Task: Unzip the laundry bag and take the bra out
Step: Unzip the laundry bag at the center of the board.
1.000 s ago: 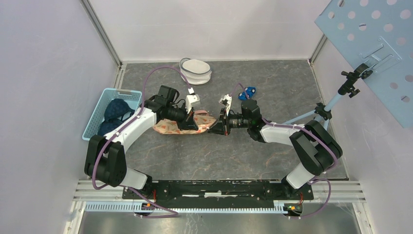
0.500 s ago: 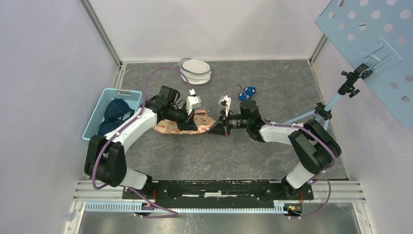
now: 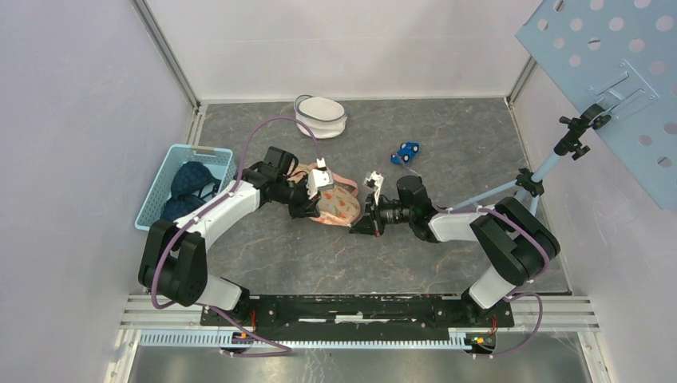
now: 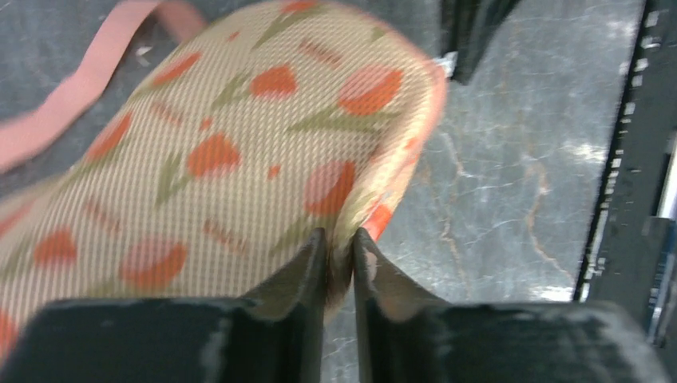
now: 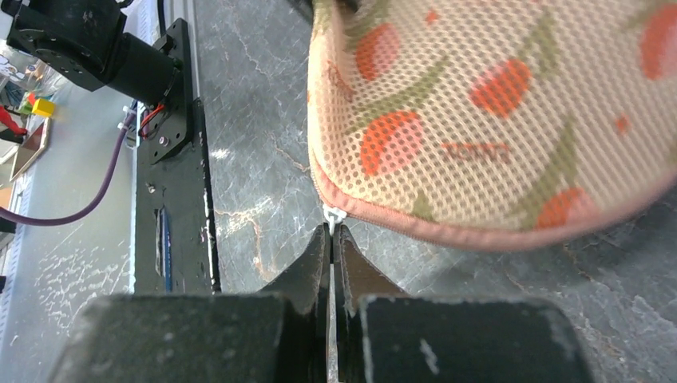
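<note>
Grey table [image 3: 447, 136] — basket [image 3: 199, 150], toy car [image 3: 407, 152]

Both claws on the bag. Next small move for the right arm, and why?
Probably draw the right claw slowly along the pink-edged zip seam. It looks shut on the white zipper pull, and the left claw pinches the laundry bag edge, so the bag seems braced. No opening shows yet.

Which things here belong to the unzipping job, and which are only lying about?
For the job:
floral laundry bag
zipper pull
left claw, pinching the bag's edge
right claw, on the pull

Lying about:
blue basket
white mesh pouch
blue toy car
</note>
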